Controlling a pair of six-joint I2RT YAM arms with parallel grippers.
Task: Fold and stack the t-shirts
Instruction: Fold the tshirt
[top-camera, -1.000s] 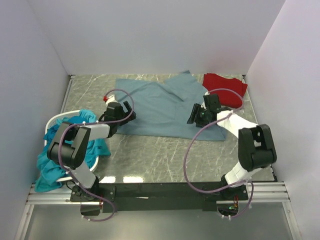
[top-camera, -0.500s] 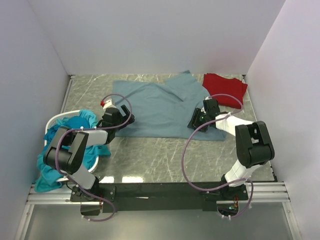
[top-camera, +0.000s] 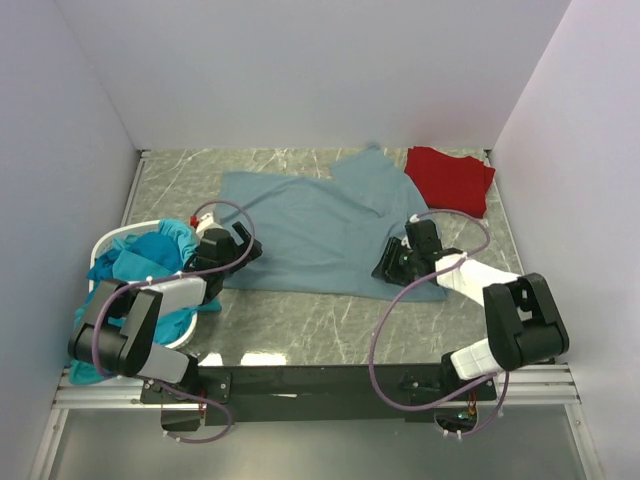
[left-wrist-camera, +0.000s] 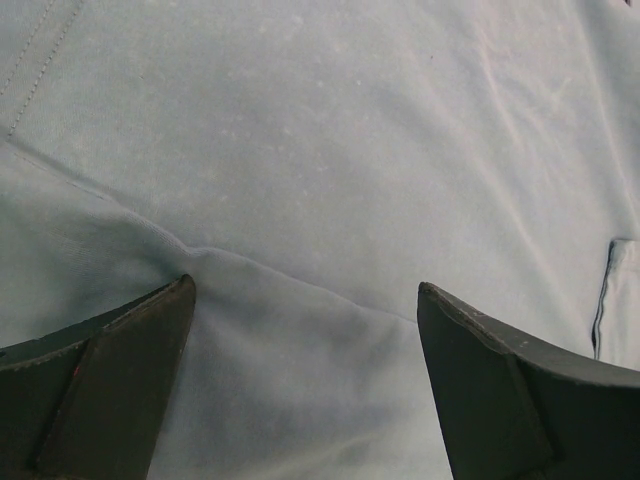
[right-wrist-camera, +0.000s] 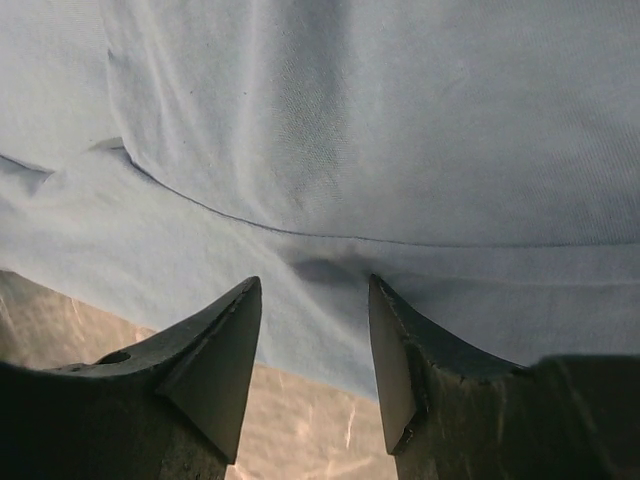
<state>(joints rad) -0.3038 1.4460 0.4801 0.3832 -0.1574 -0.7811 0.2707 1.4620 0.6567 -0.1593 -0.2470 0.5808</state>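
Observation:
A grey-blue t-shirt (top-camera: 310, 225) lies spread on the marble table (top-camera: 300, 320). My left gripper (top-camera: 240, 246) is low over its near left corner. In the left wrist view the gripper (left-wrist-camera: 305, 300) has its fingers wide apart, with a ridge of shirt cloth (left-wrist-camera: 320, 150) between them. My right gripper (top-camera: 389, 262) is at the shirt's near right hem. In the right wrist view it (right-wrist-camera: 315, 290) stands open, tips on the cloth (right-wrist-camera: 400, 120) by the hem seam, with bare table (right-wrist-camera: 290, 420) below. A folded red t-shirt (top-camera: 450, 178) lies at the back right.
A white basket (top-camera: 105, 240) at the left edge holds crumpled teal shirts (top-camera: 140, 275) that spill over its near side. White walls close the table at the back, left and right.
Both grippers have moved toward the near edge. The grey-blue shirt has slid with them, nearer and a little to the left, and lies flatter.

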